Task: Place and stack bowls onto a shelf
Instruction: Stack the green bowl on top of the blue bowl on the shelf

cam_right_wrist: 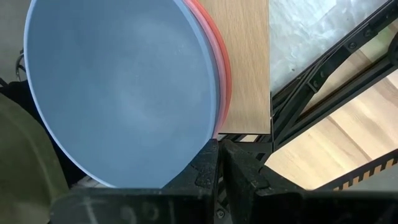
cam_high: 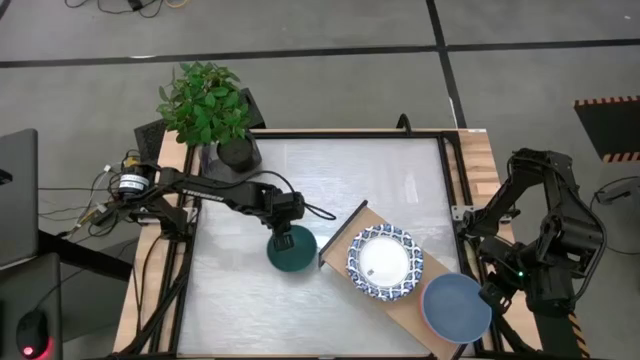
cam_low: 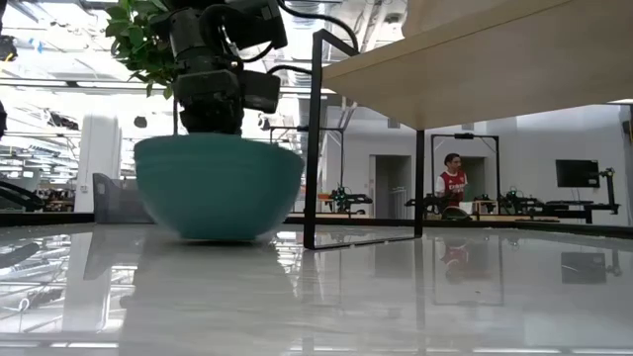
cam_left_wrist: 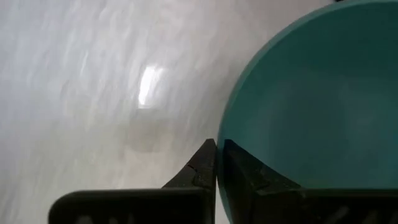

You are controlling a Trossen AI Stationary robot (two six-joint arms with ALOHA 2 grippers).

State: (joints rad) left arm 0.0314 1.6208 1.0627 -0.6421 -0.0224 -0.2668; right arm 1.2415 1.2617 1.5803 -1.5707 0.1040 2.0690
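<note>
1. The table [cam_high: 320, 180] is a white top in a wooden frame, and both dark arms work over it.
2. The shelf [cam_high: 345, 235] is a long light-wood board with a dark edge. It lies slantwise over the table's near right part, from about mid-table down toward the right corner. In the low view it stands raised on thin dark legs [cam_low: 313, 138].
3. A leafy plant [cam_high: 205, 100] in a dark pot [cam_high: 238, 152] stands at the table's far left corner.
4. A white bowl with a blue patterned rim [cam_high: 384, 263] sits on the middle of the shelf.
5. A slate-blue bowl [cam_high: 456, 308] sits at the shelf's lower right end. In the right wrist view a pink rim [cam_right_wrist: 217, 68] shows just under its edge, so it is stacked in another bowl.
6. The dark green bowl [cam_high: 291, 250] stands upright on the tabletop just beside the shelf's upper left end, not on it.
7. The left gripper [cam_left_wrist: 217, 163] is clenched on the green bowl's rim, one finger inside and one outside.
8. The right gripper [cam_right_wrist: 219, 163] is at the blue bowl's rim, by the table's right edge, fingers nearly together; whether they pinch it I cannot tell.
9. A person [cam_low: 453, 183] stands in the room far behind the table.
</note>
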